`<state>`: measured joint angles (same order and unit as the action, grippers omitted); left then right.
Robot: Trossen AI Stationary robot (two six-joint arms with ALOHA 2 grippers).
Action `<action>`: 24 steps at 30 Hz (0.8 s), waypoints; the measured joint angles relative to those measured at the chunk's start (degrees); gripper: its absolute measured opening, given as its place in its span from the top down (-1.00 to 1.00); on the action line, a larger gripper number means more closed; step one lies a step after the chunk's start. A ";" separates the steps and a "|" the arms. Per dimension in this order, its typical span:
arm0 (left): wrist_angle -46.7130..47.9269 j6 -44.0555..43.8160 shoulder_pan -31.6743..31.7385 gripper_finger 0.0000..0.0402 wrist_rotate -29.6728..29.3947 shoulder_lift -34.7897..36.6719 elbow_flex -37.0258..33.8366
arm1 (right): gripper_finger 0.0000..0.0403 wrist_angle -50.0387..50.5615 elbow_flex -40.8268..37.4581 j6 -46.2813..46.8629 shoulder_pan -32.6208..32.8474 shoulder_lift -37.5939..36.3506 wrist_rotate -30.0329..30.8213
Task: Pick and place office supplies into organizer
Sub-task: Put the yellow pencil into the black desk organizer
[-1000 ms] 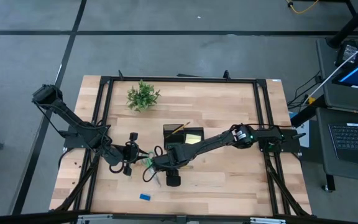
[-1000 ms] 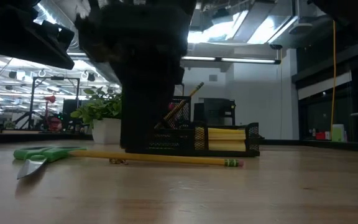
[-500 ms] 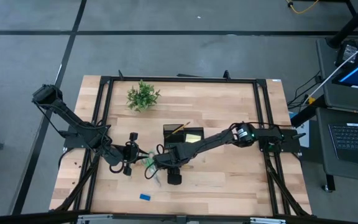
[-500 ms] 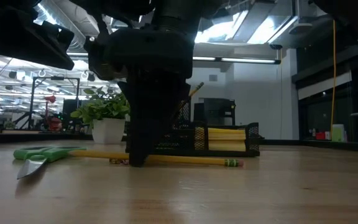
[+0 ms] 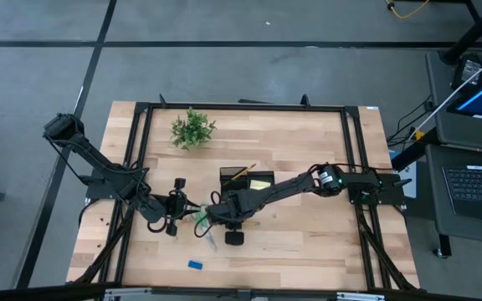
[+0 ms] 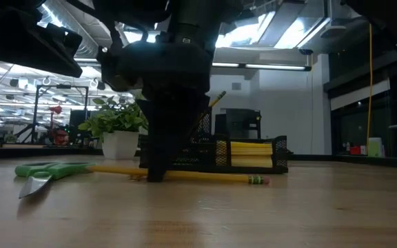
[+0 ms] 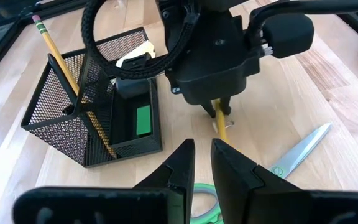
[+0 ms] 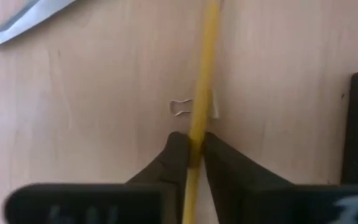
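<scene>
A yellow pencil (image 6: 205,177) lies flat on the wooden table in front of the black mesh organizer (image 6: 247,153), its eraser end (image 6: 256,180) pointing away from the scissors. My right gripper (image 8: 191,152) stands on the pencil, shut on it (image 6: 156,176). The green-handled scissors (image 6: 50,170) lie flat beside it. My left gripper (image 7: 202,152) hovers above the scissors' handle (image 7: 199,194); its fingers are a narrow gap apart with nothing between them. The organizer (image 7: 104,118) holds a leaning pencil (image 7: 61,62), a green block (image 7: 143,119) and a yellow sticky-note pad (image 7: 135,53). My right gripper pinches the pencil's shaft (image 8: 198,124) between its two fingers, about a third of its length from the end without the eraser. The fingers (image 6: 156,165) come from above, pointing down, and lie across the pencil. The pencil lies level on the table.
A small wire clip (image 8: 179,107) lies on the table right beside the grip. A blue block (image 5: 195,265) sits near the front edge and a potted plant (image 5: 192,130) at the far left. Black frame rails (image 5: 141,150) run along the table's sides.
My right gripper has come down to the table and onto the pencil, and its fingers have drawn together around the shaft. The pencil has stayed where it lay.
</scene>
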<state>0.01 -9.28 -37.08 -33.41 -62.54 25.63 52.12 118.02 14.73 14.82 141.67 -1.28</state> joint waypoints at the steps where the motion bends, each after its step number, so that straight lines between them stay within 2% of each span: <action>1: 0.00 0.00 0.00 0.75 0.00 0.00 0.00 | 0.76 0.15 0.00 -0.01 -0.07 0.00 -0.04; 5: 0.00 0.00 0.00 0.76 0.00 0.00 0.00 | 0.92 0.40 0.00 0.02 -0.12 0.00 -0.12; 13: 0.00 0.82 0.00 0.78 -0.02 0.00 0.00 | 0.91 2.09 0.91 -0.01 -0.12 -0.09 -0.26; 21: 0.17 2.94 -0.89 0.79 -0.02 0.46 0.00 | 0.91 10.55 9.18 -1.41 0.01 0.55 -0.51; 24: 0.23 3.09 -1.83 0.79 -0.02 1.71 0.00 | 0.91 16.08 12.09 -1.40 0.48 0.50 2.37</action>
<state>0.25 -6.19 -38.91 -33.43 -60.83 25.63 68.19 130.10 13.32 15.30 142.17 1.09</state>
